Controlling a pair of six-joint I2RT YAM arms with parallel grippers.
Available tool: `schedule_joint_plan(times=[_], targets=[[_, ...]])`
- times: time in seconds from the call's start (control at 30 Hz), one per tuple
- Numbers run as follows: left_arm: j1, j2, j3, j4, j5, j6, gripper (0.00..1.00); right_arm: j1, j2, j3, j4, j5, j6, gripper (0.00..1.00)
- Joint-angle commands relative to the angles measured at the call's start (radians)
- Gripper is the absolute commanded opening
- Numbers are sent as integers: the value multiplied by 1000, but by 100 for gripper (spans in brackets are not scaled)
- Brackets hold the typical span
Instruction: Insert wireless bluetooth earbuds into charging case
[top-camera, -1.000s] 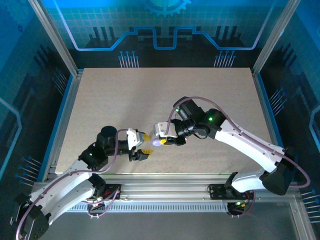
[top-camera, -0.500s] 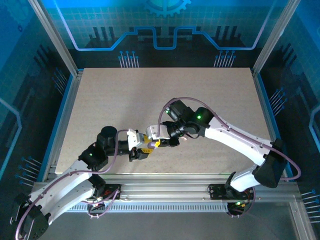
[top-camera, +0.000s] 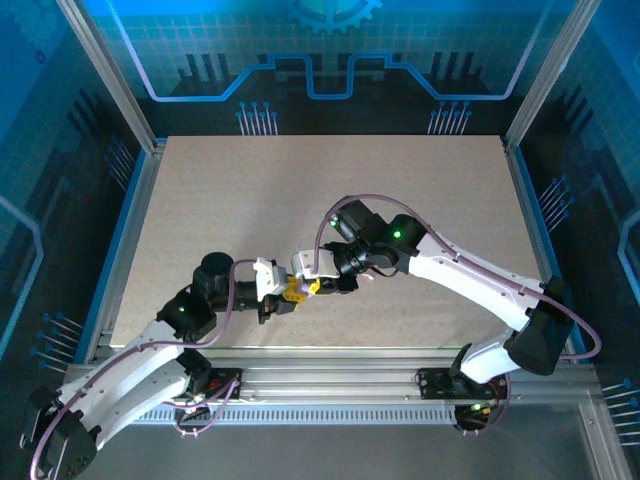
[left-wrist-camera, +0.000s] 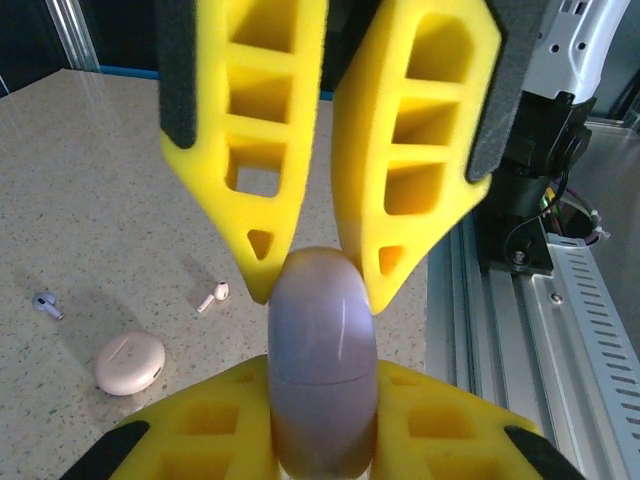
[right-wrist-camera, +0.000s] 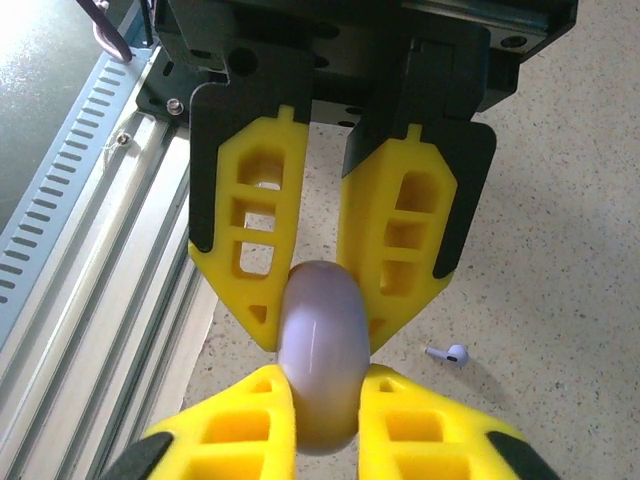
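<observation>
From above, the lilac case (top-camera: 296, 288) hangs over the near part of the table (top-camera: 300, 190), and we take it as our landmark. The left gripper (top-camera: 287, 296) reaches it from the near left and the right gripper (top-camera: 304, 282) from the far right, so the two meet nose to nose on it. In the left wrist view the case stands on edge with its seam running across it and the lid apparently shut. The left gripper's yellow fingers (left-wrist-camera: 215, 415) are narrowed onto its lower half and clamp it, while the right gripper's fingertips (left-wrist-camera: 262, 285) touch its upper end on either side. How hard they press we cannot tell. We judge this double hold to be a hand-over, or one arm bracing the base so the other can work the lid. Below and left of the case lie a pink case (left-wrist-camera: 130, 362), a pink bud (left-wrist-camera: 212, 297) and a lilac bud (left-wrist-camera: 45, 303), all loose on the table, so no bud is seated yet. In the right wrist view the same clamp shows from the other side, with the right fingers hugging the near half of the case. A stemmed lilac bud (right-wrist-camera: 448, 354) lies on the table just right of the case.
</observation>
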Motion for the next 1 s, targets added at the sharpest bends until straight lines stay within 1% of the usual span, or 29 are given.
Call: schedule_joint_plan(times=[0.0,0.07,0.17,0.27,0.4,0.53,0.57,0.63,0.7,0.77,0.83,0.9,0.97], targets=[[-6,-17,32,32,10,-4,18,13,-14,-1,51,-14,18,33],[-6,-22,33,35,0,-10,18,4,-37,-35,91,-17,42,44],[-6,-28,31,36,-7,-12,17,-8,-77,-87,153,-39,72,50],[-5,-28,26,48,-17,-18,17,-30,-109,-132,214,-76,107,51],[-6,-13,14,90,-61,-46,17,-80,-125,-178,292,-145,156,51],[-3,33,-31,222,-154,-81,15,-159,-128,-216,394,-241,212,51],[3,55,-39,250,-162,-80,16,-177,-126,-224,421,-264,221,52],[42,110,-39,292,-132,-92,15,-203,-113,-227,452,-283,223,52],[126,175,-38,371,-29,-154,14,-218,-88,-215,457,-288,213,52],[212,249,-46,498,66,-217,14,-242,-56,-196,461,-297,211,52],[245,305,-30,519,92,-196,15,-261,-24,-180,478,-297,219,52],[272,366,-10,540,110,-175,15,-276,19,-161,526,-262,266,52],[315,452,-2,651,161,-210,14,-289,79,-117,546,-299,294,53]])
